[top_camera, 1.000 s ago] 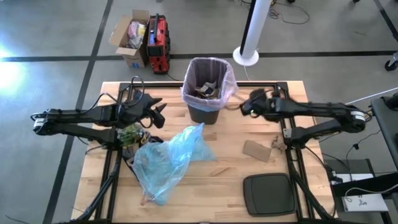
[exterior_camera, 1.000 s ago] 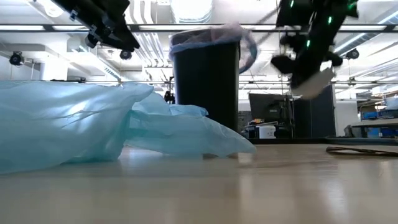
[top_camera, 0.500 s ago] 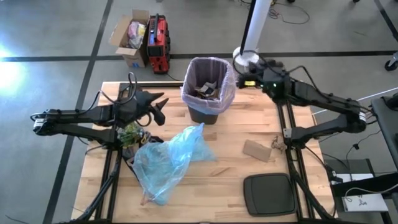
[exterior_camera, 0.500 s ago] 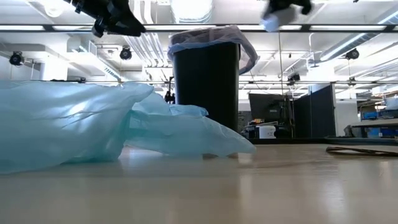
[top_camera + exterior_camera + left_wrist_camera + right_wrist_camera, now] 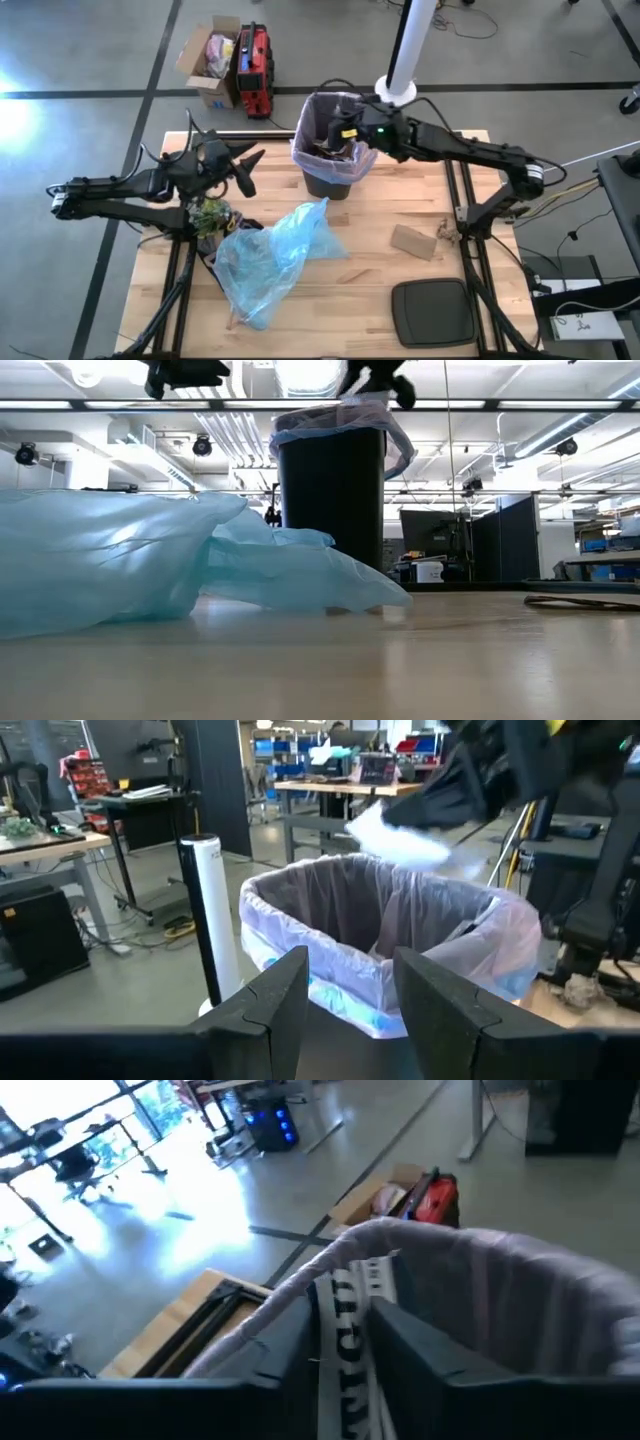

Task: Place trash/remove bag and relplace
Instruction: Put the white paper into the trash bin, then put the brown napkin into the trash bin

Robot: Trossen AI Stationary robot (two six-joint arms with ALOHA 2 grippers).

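Your wooden bench (image 5: 380, 275) carries a crumpled light blue plastic bag (image 5: 272, 255) near its middle, with a dark bin (image 5: 328, 178) standing upright behind it. The bag (image 5: 366, 135), pale pink, lines that bin and folds over its rim. Brown scraps of trash (image 5: 325, 148) lie inside. Your right gripper (image 5: 343, 130) hangs over the bin's mouth, its jaws narrowly parted around a printed white paper strip (image 5: 345, 1350); you cannot tell whether they grip it. Your left gripper (image 5: 246, 170) waits beside the bin, jaws apart and holding nothing.
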